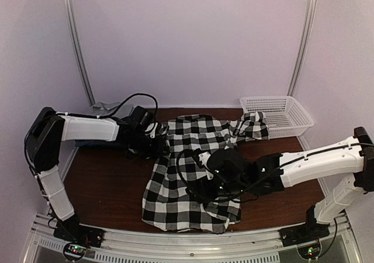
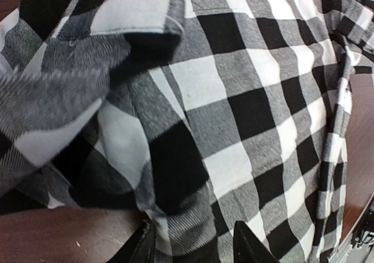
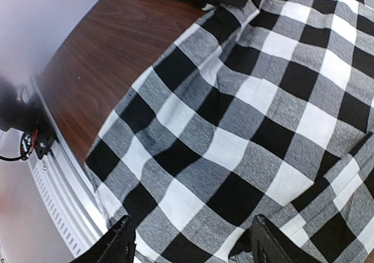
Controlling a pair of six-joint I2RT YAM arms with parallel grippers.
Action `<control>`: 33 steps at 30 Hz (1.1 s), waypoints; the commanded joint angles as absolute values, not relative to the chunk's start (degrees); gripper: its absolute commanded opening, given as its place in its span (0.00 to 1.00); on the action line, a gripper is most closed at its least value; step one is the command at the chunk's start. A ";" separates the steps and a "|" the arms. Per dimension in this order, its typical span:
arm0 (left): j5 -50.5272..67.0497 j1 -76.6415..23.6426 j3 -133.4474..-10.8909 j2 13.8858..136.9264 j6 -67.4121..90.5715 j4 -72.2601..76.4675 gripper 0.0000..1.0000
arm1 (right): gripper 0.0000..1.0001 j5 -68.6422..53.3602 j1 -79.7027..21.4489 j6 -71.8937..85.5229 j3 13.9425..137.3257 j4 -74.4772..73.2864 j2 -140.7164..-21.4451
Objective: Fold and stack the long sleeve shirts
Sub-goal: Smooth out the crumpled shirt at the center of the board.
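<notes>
Plaid shirt point(image 1: 175, 196) spread flat, black-white checks, sleeve bunched; right gripper point(image 3: 191, 242) jaws apart; left gripper point(image 2: 193, 246) hold unclear.

Legible text check, all three views: none found. Plaid shirt point(image 1: 169, 199) shows only its black-and-white check, with no readable tag or label. White mesh basket point(image 1: 274, 99) bears no marking that can be read. Arm housings are too small and blurred to yield any lettering.
</notes>
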State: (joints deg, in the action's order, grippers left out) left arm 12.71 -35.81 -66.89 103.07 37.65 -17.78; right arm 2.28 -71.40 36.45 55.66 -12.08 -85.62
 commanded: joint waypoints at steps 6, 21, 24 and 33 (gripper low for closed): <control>-4.45 -31.31 -73.87 111.12 39.16 -19.53 0.43 | 0.69 9.32 -71.63 40.49 52.73 -16.36 -89.96; -2.04 -24.79 -61.81 103.29 37.51 -16.68 0.41 | 0.62 14.64 -73.89 41.17 59.21 -26.22 -98.58; -0.07 -25.27 -61.72 99.84 36.90 -16.24 0.38 | 0.57 14.66 -74.17 41.92 58.28 -26.55 -97.27; 3.70 -31.81 -67.73 96.66 36.62 -17.02 0.38 | 0.46 13.00 -74.63 42.37 58.11 -26.02 -97.52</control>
